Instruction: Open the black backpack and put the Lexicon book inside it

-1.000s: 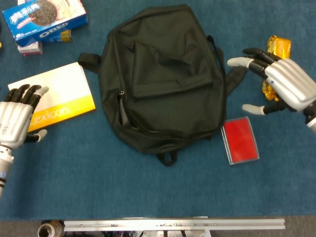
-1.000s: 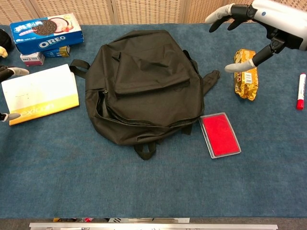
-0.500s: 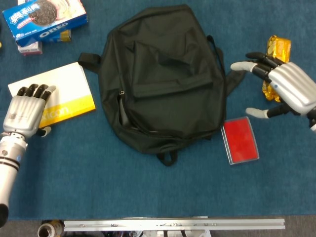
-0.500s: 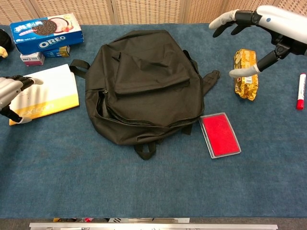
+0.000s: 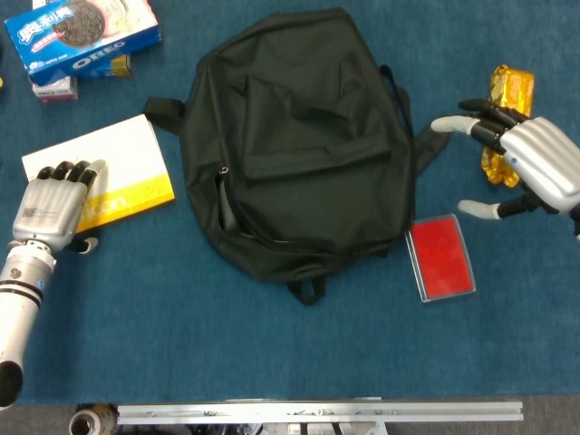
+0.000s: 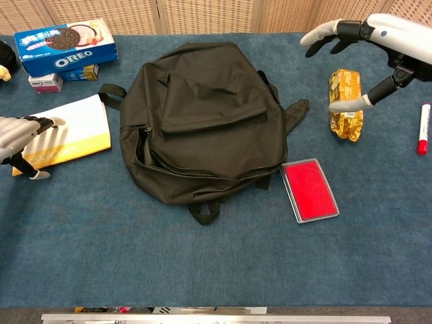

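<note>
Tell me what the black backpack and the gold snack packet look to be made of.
Black backpack: probably woven synthetic fabric, matte, sagging in soft folds. Gold snack packet: likely foil or metallised plastic film, glossy and crinkled, catching light.

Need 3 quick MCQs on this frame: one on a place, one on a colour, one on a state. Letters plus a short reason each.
1. Where does the Lexicon book lie?
A. left of the black backpack
B. on top of the backpack
C. beside the red case

2. What colour is the band along the book's lower edge?
A. green
B. yellow
C. red

3. What is the right hand doing?
A. gripping the backpack strap
B. holding the red marker
C. held open with fingers spread, holding nothing

Answers:
1 A: the book sits on the blue tabletop left of the backpack, with the left hand on its near corner.
2 B: the band carrying the title is yellow.
3 C: its fingers are apart above the gold snack pack, nothing in them.
</note>
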Controlling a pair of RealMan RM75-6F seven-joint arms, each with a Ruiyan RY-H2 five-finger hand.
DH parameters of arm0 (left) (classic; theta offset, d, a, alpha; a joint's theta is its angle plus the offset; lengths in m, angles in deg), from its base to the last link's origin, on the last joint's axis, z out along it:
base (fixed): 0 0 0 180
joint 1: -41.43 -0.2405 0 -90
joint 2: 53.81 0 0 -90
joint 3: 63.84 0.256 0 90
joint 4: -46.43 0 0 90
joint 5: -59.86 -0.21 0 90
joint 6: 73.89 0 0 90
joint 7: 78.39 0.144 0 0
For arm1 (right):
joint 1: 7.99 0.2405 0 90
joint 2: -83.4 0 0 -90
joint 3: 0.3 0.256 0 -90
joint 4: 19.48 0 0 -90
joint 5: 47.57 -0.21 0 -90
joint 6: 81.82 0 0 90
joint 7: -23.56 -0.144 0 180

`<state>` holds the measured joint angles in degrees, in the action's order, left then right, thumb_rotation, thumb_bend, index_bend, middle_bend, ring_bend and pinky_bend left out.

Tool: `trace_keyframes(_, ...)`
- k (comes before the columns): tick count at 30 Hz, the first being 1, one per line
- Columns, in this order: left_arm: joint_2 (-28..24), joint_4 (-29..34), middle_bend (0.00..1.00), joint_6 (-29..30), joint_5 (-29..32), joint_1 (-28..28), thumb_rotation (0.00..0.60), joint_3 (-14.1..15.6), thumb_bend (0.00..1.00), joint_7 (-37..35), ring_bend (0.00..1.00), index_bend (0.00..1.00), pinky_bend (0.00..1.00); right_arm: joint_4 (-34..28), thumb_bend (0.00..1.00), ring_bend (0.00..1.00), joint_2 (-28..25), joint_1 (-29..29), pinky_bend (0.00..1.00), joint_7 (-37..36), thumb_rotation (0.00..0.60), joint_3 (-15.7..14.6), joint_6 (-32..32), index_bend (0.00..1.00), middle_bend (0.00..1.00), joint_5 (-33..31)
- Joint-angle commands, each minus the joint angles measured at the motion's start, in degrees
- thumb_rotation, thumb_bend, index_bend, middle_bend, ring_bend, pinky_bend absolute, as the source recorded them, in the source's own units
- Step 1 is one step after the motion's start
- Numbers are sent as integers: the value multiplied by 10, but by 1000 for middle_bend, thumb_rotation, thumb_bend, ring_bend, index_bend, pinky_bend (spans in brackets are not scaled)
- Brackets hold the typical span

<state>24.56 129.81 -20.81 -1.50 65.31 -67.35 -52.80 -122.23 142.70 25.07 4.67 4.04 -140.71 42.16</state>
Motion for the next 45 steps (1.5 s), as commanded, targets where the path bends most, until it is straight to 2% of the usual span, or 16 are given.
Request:
trace_keyframes(1,0,-1,147,-3,5,3,600,1,141,-2,120,75,163,3,135,114,1,0,208,-4,600,-1,0,208,274,0)
trace_keyframes(24,11,-28,170,-15,34,28,600,1,145,-26,135,99,163,19,136,115,5,-3,208,-18,600,-10,-6,206,274,5)
trace_keyframes(27,12,-33,187,-16,37,30,600,0,207,-34,147,115,163,20,135,116,5,-4,208,-20,600,-12,-7,201,274,5)
trace_keyframes(30,13,-38,209,-18,37,31,600,-1,264,-44,173,133,164,21,135,116,4,-5,208,-23,600,-13,-7,201,274,5)
trace_keyframes(36,15,-48,262,-12,34,30,600,-2,300,-59,218,179,171,23,135,117,3,-7,208,-26,600,-15,-9,201,274,5)
trace_keyframes(45,33,-78,404,28,4,18,600,-7,327,-95,334,317,265,24,135,124,-1,-11,208,-32,600,-16,-12,201,275,5)
